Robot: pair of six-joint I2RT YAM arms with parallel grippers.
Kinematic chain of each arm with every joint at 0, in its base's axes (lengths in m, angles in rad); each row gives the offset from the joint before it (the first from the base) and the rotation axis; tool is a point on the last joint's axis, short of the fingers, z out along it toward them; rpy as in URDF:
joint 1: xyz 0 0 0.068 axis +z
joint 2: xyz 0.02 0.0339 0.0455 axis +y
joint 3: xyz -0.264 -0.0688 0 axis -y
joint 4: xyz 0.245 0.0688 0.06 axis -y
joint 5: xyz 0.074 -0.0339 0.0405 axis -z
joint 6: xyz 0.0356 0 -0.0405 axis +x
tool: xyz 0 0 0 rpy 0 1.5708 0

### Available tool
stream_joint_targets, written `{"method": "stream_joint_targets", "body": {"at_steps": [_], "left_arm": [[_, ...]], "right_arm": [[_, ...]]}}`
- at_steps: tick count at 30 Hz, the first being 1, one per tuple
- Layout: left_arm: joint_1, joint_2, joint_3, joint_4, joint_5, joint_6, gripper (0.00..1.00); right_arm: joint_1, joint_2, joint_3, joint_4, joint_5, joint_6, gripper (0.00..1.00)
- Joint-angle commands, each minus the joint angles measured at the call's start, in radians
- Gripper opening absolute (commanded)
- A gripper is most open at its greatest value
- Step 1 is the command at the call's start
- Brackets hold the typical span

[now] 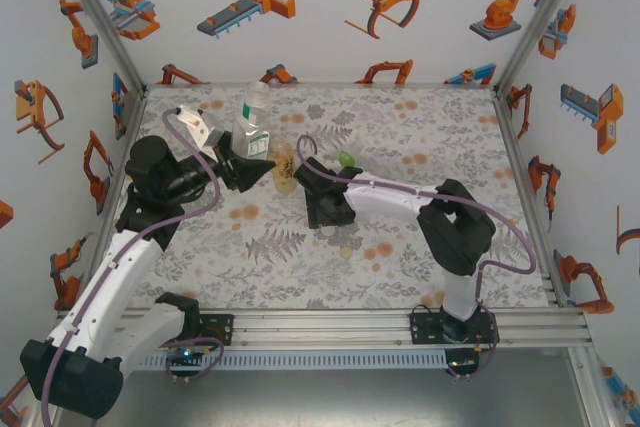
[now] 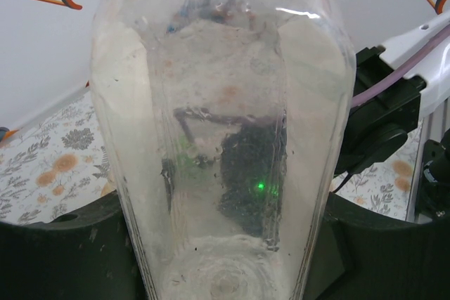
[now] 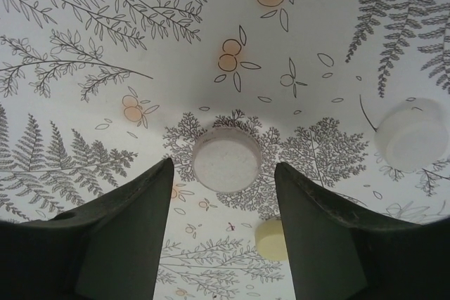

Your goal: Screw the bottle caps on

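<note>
White cap (image 3: pixel 226 161) is lying flat on the tabletop (image 3: pixel 105 5), roughly in the middle. The right claw (image 3: pixel 223 173) hangs right over it with its jaws apart, one finger on each side of the cap. Neither one is touching it as far as I can see, so it's open with nothing gripped. A second white cap (image 3: pixel 413 135) lies off to the right of that one, apart from it. A yellow cap (image 3: pixel 269 238) lies closer in to the claw, half tucked behind the right-hand finger in the wrist view. All three are loose on the tabletop.

Left claw (image 2: pixel 225 233) is clamped tight on the clear bottle (image 2: pixel 225 103), with fingers pressing both sides low on its body. From the top camera that bottle is held upright over the far left of the tabletop. Its base is lifted well off the surface. Amber bottle (image 1: pixel 284 165) stands just right of the left claw, a little past the middle toward the far edge. Green bottle (image 1: pixel 346 159) is a bit further right, mostly hidden behind the right arm (image 1: pixel 400 197), so only a scrap of green shows.
</note>
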Motion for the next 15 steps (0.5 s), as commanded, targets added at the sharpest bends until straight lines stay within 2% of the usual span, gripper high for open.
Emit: {"method": "stream_joint_targets", "body": {"at_steps": [1,15], "left_arm": [[0.008,-0.011,-0.008,0.040,0.003,0.006,0.24],[0.007,-0.004,-0.010,0.042,0.002,0.005,0.25]], "right_arm": [[0.007,0.017,-0.010,0.012,-0.018,0.016,0.55],[0.009,0.047,-0.027,0.007,-0.027,0.022,0.49]]}}
